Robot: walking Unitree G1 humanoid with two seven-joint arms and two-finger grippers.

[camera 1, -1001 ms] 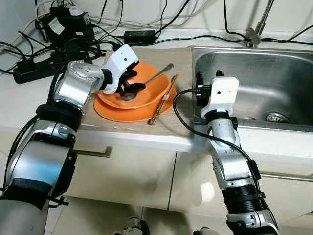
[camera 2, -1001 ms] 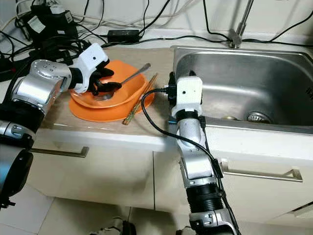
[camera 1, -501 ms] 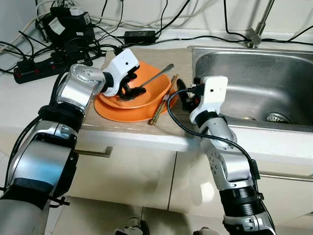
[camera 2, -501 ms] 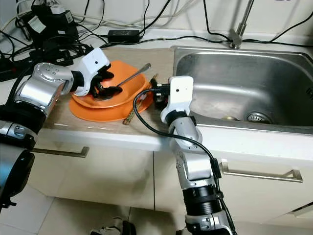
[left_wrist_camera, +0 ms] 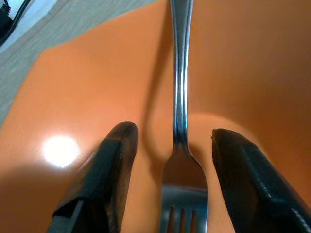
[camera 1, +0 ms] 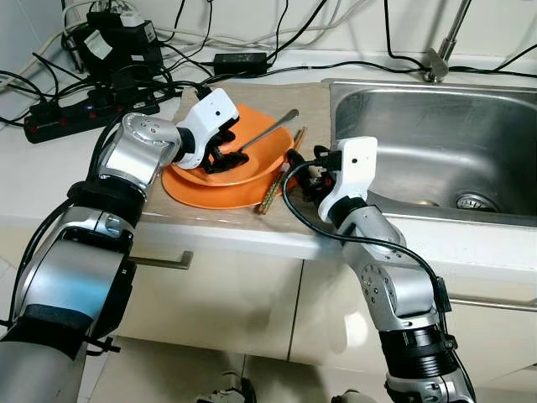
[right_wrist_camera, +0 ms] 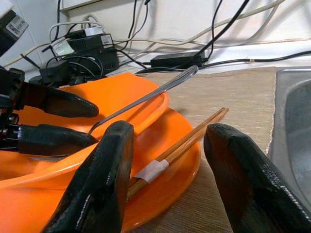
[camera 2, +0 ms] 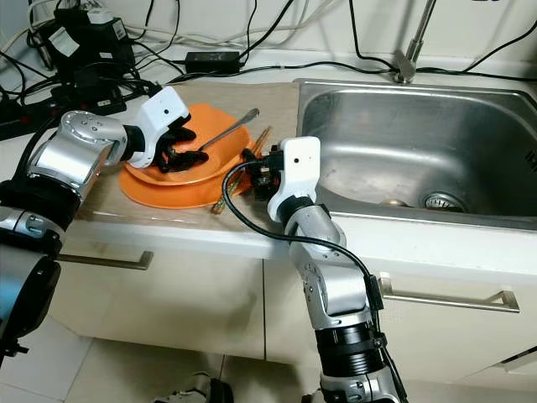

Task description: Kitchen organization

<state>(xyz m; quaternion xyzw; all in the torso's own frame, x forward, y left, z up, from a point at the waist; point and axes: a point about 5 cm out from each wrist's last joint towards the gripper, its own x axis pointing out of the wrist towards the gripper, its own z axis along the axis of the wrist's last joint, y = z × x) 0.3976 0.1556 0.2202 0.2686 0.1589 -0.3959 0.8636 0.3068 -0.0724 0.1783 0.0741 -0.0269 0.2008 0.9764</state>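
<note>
A steel fork [left_wrist_camera: 181, 97] lies in an orange bowl [camera 1: 256, 155] stacked on an orange plate [camera 1: 210, 191], at my eleven o'clock. My left gripper [left_wrist_camera: 167, 155] is spread wide, one finger on each side of the fork's neck. It looks thin, stiff and slippery; I'd pinch the neck. My right gripper [right_wrist_camera: 167, 145], also spread, faces banded chopsticks [right_wrist_camera: 189, 138] leaning on the plate's rim. Sink [camera 1: 436, 134] at one o'clock; cables [camera 1: 109, 75] behind.

We see the right tool [right_wrist_camera: 167, 179] spread open, framing taped chopsticks [right_wrist_camera: 181, 144] leaning on the orange plate [right_wrist_camera: 172, 167].
</note>
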